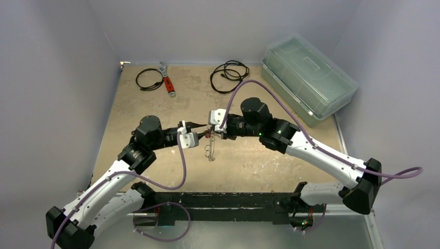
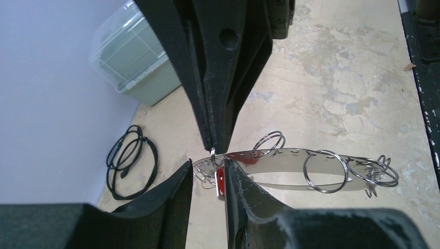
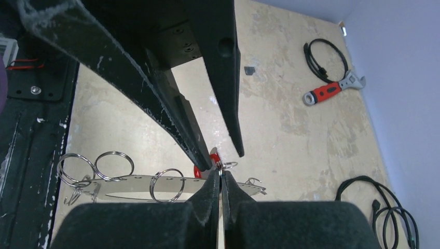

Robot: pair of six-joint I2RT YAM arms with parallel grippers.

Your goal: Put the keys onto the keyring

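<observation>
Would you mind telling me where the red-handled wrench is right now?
In the top view, the red-handled wrench lies at the far left of the table, well beyond both arms. It sits just right of a small coiled black cable.

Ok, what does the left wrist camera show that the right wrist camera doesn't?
Left wrist only: the clear lidded box. Right wrist only: the red-handled wrench and the black cable beside it. Both: the keyring with its split rings, the red key, and the other black cable.
</observation>
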